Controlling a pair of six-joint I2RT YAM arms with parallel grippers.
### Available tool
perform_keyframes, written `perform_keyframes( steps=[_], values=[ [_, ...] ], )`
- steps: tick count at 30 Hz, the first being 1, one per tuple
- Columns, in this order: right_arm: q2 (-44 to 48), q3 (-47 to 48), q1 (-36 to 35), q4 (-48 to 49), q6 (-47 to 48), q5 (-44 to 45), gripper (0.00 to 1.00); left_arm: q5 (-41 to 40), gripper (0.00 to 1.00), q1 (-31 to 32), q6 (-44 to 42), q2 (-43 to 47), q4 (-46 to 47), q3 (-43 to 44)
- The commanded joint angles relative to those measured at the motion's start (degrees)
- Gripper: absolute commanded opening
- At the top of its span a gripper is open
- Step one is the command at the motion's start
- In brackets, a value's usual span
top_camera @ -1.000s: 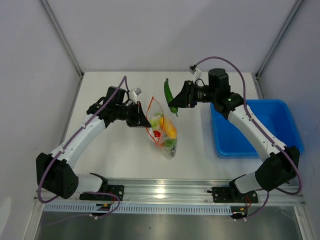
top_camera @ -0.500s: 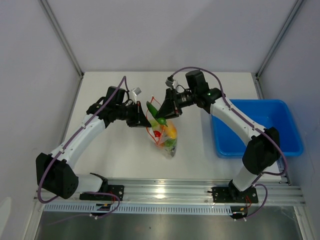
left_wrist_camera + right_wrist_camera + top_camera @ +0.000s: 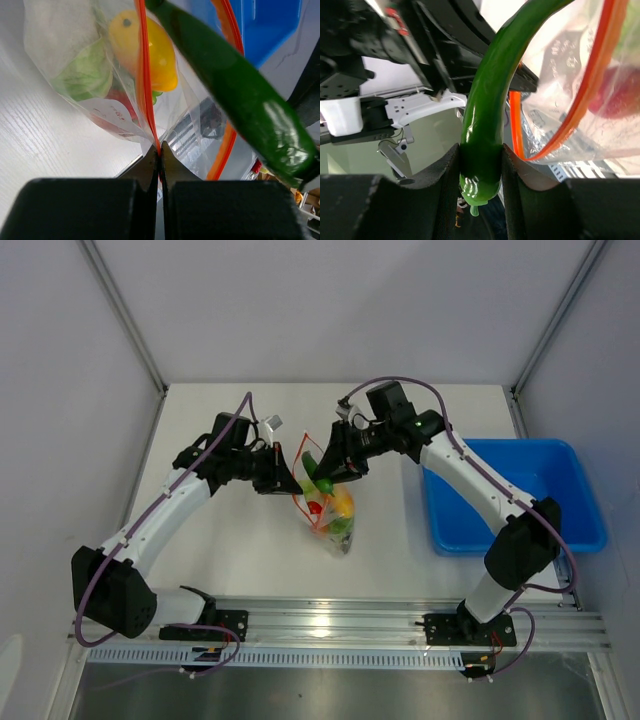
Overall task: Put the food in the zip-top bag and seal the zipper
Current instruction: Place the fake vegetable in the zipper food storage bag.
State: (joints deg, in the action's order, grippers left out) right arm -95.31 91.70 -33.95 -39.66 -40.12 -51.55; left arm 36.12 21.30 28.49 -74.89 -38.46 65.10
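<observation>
While left gripper (image 3: 159, 151) pinches the zipper (image 3: 142, 75), right gripper (image 3: 480, 157) holds pepper (image 3: 490, 95) (green).

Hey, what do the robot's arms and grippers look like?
The left arm and right arm have white link shells, black joints and black bases. A purple cable loops along each. The left gripper and right gripper are matte black, two-fingered. A green light glows on the right arm.

So the left arm (image 3: 170, 502) stretches from lower left up toward center frame, left gripper (image 3: 287, 472) pinched tight on the zipper (image 3: 145, 100). The right arm (image 3: 480, 480) arches over from lower right, right gripper (image 3: 333, 468) tipped down, fingers partway apart, clamping the green pepper (image 3: 482, 125).
</observation>
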Motion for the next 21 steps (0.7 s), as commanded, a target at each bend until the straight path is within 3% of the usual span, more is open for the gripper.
perform_keyframes(
  steps=[1, 7, 14, 17, 19, 21],
  values=[
    [0.5, 2.4, -1.2, -5.7, 2.1, 2.9, 0.00, 0.6, 0.01, -0.2, 0.1, 1.4, 0.5, 2.0],
    [-2.6, 6.3, -1.6, -7.3, 2.2, 6.8, 0.00, 0.5, 0.01, -0.2, -0.2, 1.2, 0.1, 2.1],
    [-9.7, 16.2, -1.8, -11.5, 3.4, 9.8, 0.11, 0.6, 0.00, -0.2, 0.1, 1.3, 0.0, 2.7],
    [-11.5, 19.4, -1.7, -13.7, 4.3, 11.3, 0.52, 0.4, 0.01, -0.2, -0.1, 1.4, 0.0, 2.6],
    [-11.8, 20.1, -1.9, -14.2, 5.3, 11.9, 0.99, 0.4, 0.01, -0.2, -0.1, 1.5, 0.0, 2.4],
    [-11.8, 20.3, -1.9, -14.5, 6.5, 12.1, 0.99, 0.4, 0.01, -0.2, 0.0, 1.6, 0.1, 2.3]
  ],
)
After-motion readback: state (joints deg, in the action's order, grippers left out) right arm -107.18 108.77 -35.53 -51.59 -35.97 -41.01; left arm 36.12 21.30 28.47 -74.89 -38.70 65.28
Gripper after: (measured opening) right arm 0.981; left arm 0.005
